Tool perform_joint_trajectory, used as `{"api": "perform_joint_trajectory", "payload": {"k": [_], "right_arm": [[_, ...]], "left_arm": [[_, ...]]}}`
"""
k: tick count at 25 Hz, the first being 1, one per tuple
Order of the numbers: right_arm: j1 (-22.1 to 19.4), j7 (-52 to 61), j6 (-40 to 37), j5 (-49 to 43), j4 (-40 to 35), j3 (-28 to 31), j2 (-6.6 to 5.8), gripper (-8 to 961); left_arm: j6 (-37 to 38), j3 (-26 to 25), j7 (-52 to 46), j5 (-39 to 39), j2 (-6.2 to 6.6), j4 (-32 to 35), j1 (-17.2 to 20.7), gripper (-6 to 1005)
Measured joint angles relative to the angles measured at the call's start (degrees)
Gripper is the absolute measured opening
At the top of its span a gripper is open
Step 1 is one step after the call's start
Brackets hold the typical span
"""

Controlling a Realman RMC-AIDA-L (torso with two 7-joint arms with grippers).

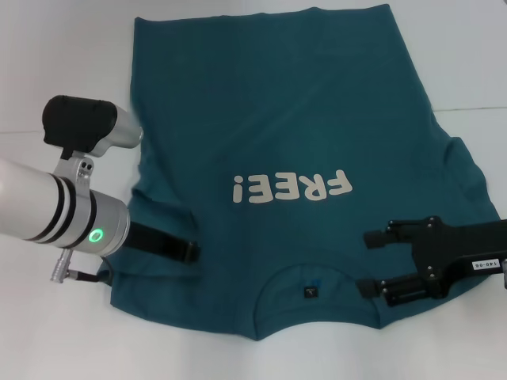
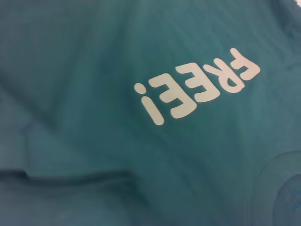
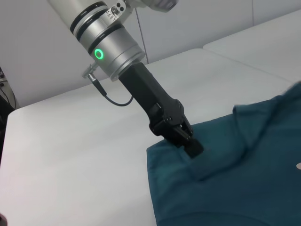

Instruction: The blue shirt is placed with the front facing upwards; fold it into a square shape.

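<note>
We are keeping the blue shirt (image 1: 293,127) spread on the white table (image 1: 63,332), print up; our left gripper (image 1: 188,252) is pinching its sleeve fold closed — our right gripper (image 1: 372,263) is hovering spread apart beside the collar (image 1: 313,289)

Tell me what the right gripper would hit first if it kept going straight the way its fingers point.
The right gripper, open, points across the blue shirt toward the robot's left. Its line runs over the neck area; if low enough, it would first catch shirt fabric. Farther along sits the left gripper. Its height is unclear.
</note>
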Motion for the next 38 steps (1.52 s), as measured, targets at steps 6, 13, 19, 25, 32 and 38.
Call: {"api": "perform_joint_trajectory", "payload": {"k": [6,13,19,25,32,38], "right_arm": [[-0.01,-0.13,0.16,0.01,0.00,-0.08,0.15,900],[-0.01,-0.33,0.28,0.02,0.00,-0.19,0.34,900],[0.06,-0.20,0.31,0.01,0.00,-0.17,0.35,899],[0.57,-0.06,0.35,-0.50,0.00,-0.17,0.35,898],[0.67,0.00,0.34,-0.66,0.00,-0.17,0.42,897],[0.79,0.03,0.34,-0.69,0.00,-0.17,0.44,896]], "left_arm": [[-3.02,-0.68,-0.31,-0.46,0.09,0.45,-0.01,76],[-20.07,-8.02,-0.73,0.86,0.63,-6.07,-1.05,280],[-22.39,-14.08,0.00,0.58,0.93,-11.58,-4.18,519],[-27.55,-13.79,0.07,0.88,0.45,-15.51,-5.17,607],[-33.60,-13.68,1.13,0.88,0.35,-21.80,-6.94,636],[-35.46,-13.69,2.14,0.67,0.35,-24.79,-8.39,634]]}}
